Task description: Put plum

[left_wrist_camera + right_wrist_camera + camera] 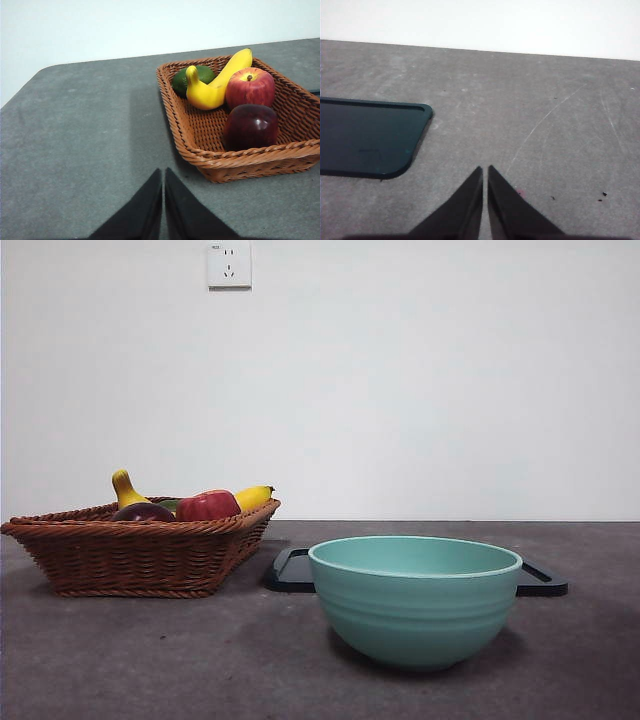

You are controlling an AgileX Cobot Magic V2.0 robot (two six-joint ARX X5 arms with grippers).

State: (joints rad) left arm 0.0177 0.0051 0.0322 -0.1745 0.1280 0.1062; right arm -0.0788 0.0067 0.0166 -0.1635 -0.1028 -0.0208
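The dark maroon plum lies in the wicker basket, in the corner closest to my left gripper; in the front view only the plum's top shows over the basket rim. A red apple sits just behind it. My left gripper is shut and empty above bare table, short of the basket. Off to the side of the dark tray, my right gripper hangs over the table, shut and empty. Neither arm shows in the front view.
The basket also holds a yellow banana and a green fruit. A teal bowl stands in the front middle of the table, with the dark tray flat behind it. A wall stands behind the table.
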